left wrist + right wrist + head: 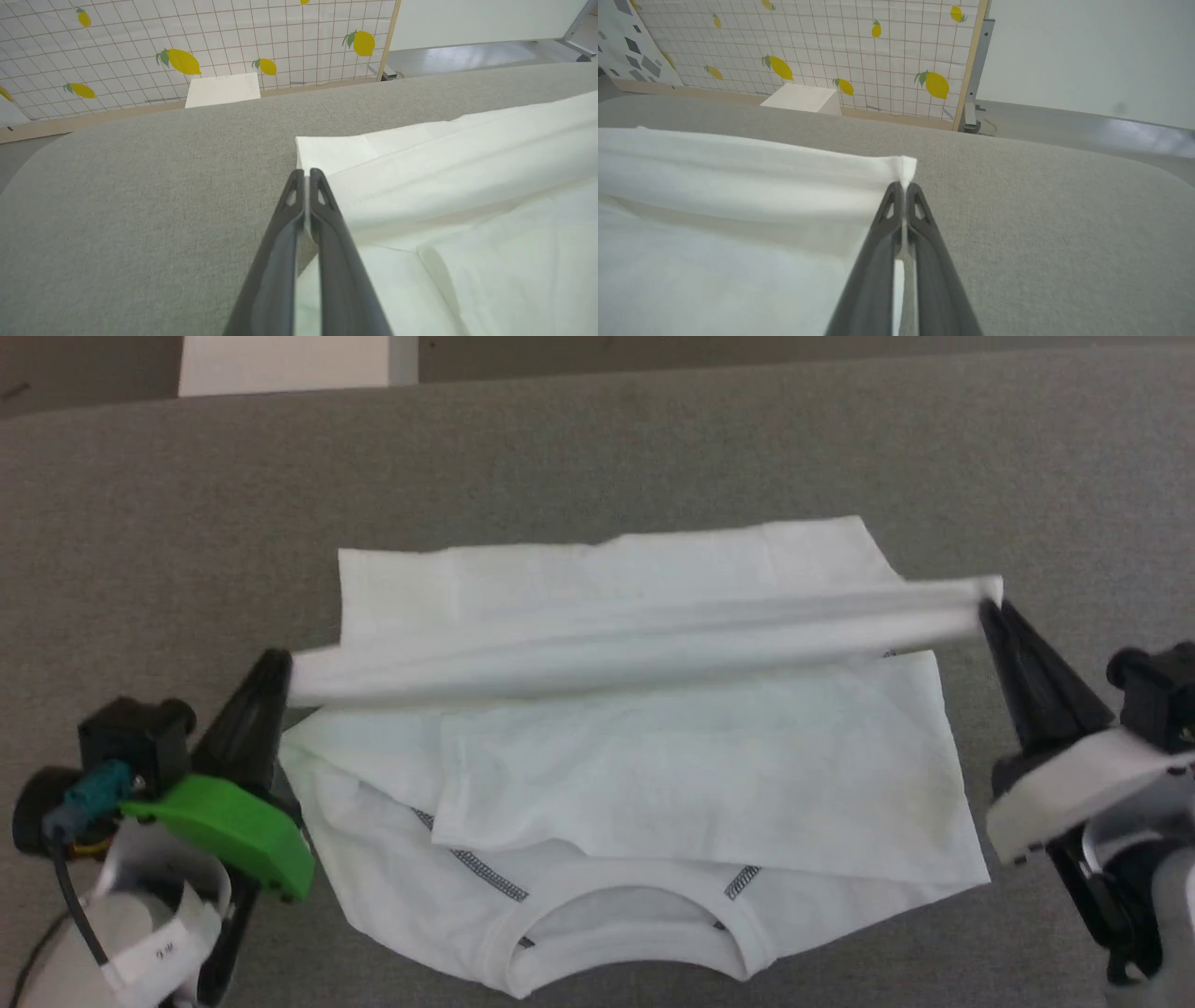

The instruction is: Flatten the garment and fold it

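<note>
White garment (pixel 653 775) taut between left gripper (pixel 280 665) and right gripper (pixel 988 609) (both clamped)

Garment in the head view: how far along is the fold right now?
Done: the garment lies spread on the grey table, with a panel already folded across its body. In hand: the left gripper and right gripper are each shut on one end of a raised, taut fold. Left: lay that fold down, likely toward the collar, then smooth it and finish folding.
</note>
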Robot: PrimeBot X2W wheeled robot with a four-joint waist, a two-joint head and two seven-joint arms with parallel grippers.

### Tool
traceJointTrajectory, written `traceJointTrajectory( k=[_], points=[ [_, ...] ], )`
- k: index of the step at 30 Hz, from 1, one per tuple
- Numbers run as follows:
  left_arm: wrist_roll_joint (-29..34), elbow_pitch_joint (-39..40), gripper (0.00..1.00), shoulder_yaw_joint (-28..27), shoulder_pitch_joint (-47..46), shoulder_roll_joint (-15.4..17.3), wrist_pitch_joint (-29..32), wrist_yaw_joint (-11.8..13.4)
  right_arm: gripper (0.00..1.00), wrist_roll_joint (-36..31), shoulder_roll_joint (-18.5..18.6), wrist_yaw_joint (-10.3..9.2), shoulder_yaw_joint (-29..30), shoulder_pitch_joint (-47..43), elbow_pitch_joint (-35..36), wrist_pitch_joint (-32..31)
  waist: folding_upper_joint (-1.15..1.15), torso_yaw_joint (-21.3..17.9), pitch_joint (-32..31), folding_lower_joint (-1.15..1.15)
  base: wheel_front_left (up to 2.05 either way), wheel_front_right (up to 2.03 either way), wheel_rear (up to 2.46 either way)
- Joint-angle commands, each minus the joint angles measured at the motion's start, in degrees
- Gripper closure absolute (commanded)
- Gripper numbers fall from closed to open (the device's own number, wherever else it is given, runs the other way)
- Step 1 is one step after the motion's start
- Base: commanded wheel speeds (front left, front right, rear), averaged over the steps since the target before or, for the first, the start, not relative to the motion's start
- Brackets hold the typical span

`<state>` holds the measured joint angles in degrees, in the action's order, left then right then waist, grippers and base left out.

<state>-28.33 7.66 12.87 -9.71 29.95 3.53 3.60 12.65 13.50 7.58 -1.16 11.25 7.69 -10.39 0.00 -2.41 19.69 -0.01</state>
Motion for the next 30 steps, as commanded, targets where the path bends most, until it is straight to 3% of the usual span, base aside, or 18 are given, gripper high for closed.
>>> traceJointTrajectory(
  k=[1, 9, 16, 21, 22, 23, 24, 30],
  points=[
    [-1.24, 0.62, 1.00, 0.00, 2.54, -0.26, 0.39, 0.42, 1.00, -0.14, -0.22, -0.09, 0.89, -2.70, 1.33, -1.24, 0.00, 3.49, -6.46, 0.01, 0.00, 0.00, 0.00],
    [-5.43, 0.18, 1.00, 1.67, 12.87, -2.14, 0.20, -0.20, 1.00, -1.02, -2.65, -0.09, 6.11, -16.26, 5.75, -10.16, 0.00, 4.58, -8.89, 0.01, 0.00, 0.00, 0.00],
    [-6.53, -5.01, 1.00, 4.81, 16.39, -2.83, 0.80, -2.30, 1.00, -1.72, -5.11, -0.09, 9.36, -23.29, 4.32, -18.63, 0.00, 5.07, -9.99, 0.01, 0.00, 0.00, 0.00],
    [-6.14, -9.83, 1.00, 7.14, 16.14, -4.12, 0.10, -3.72, 1.00, -2.65, -7.44, -0.09, 10.67, -25.05, 2.56, -20.78, 0.00, 5.43, -10.34, 0.01, 0.00, 0.00, 0.00],
    [-6.15, -10.87, 0.79, 7.63, 15.98, -4.38, 0.12, -4.08, 0.79, -2.89, -7.84, -0.09, 10.75, -25.08, 2.14, -20.77, 0.00, 5.44, -10.41, 0.01, 0.00, 0.00, 0.00],
    [-6.35, -11.60, 0.00, 7.95, 15.87, -4.67, 0.26, -4.34, 0.20, -2.99, -8.09, -0.09, 10.65, -25.12, 1.85, -20.78, 0.00, 5.46, -10.46, 0.01, 0.00, 0.00, 0.00],
    [-6.48, -12.37, 0.00, 8.12, 15.65, -4.93, 0.16, -4.51, 0.00, -2.98, -8.43, -0.09, 10.64, -25.20, 1.49, -21.05, 0.00, 5.46, -10.54, 0.01, 0.00, 0.00, 0.00],
    [-7.09, -12.94, 0.00, 6.48, 15.15, -5.74, -2.11, -3.15, 0.00, -2.79, -9.95, -0.09, 13.66, -25.71, 4.26, -21.48, 0.00, 5.61, -11.39, 0.01, 0.00, 0.00, 0.00]
  ],
)
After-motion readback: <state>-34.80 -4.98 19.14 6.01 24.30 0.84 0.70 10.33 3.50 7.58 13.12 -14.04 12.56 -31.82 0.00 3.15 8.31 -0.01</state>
